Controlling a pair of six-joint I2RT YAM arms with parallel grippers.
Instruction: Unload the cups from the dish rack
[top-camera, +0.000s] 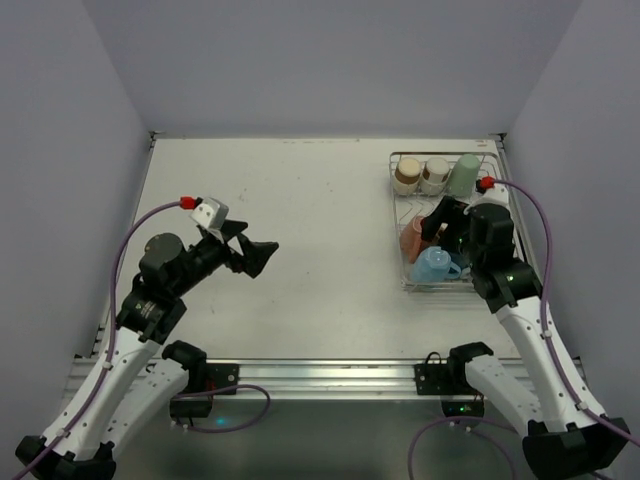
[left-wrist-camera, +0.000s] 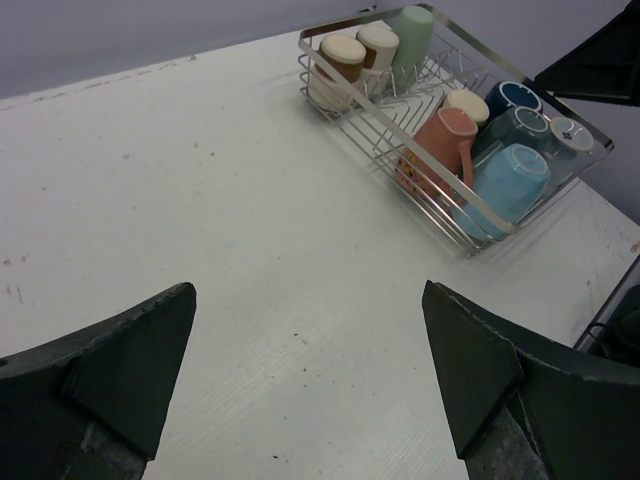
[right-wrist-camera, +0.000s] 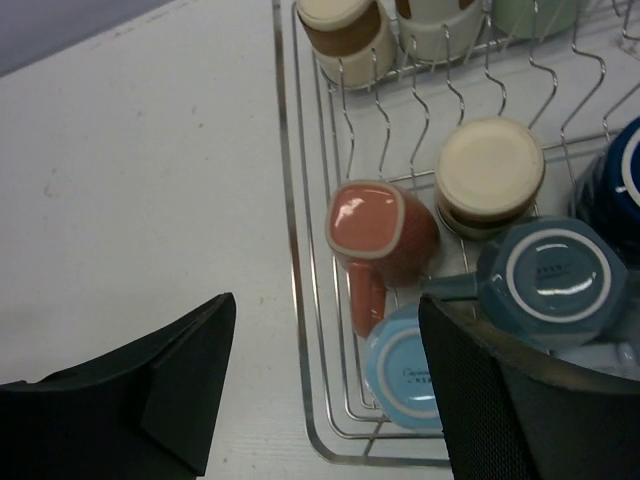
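Observation:
The silver wire dish rack (top-camera: 398, 200) stands at the back right of the table and holds several upside-down cups. A brown-banded cup (top-camera: 407, 175), a cream cup (top-camera: 435, 174) and a pale green cup (top-camera: 464, 174) line its far end. A salmon cup (top-camera: 413, 238) and a light blue cup (top-camera: 432, 266) sit near its front. My right gripper (top-camera: 438, 225) hovers open over the rack; in its wrist view (right-wrist-camera: 325, 380) the salmon cup (right-wrist-camera: 380, 230), light blue cup (right-wrist-camera: 410, 370), grey-teal cup (right-wrist-camera: 550, 280) and dark blue cup (right-wrist-camera: 615, 175) lie below. My left gripper (top-camera: 262, 255) is open and empty above the table's left middle.
The left wrist view shows the rack (left-wrist-camera: 360, 93) far off at upper right, with bare white table (left-wrist-camera: 250, 220) between it and the left fingers (left-wrist-camera: 130, 360). Grey walls close in the table on three sides. The table's front rail (top-camera: 320, 375) carries both arm bases.

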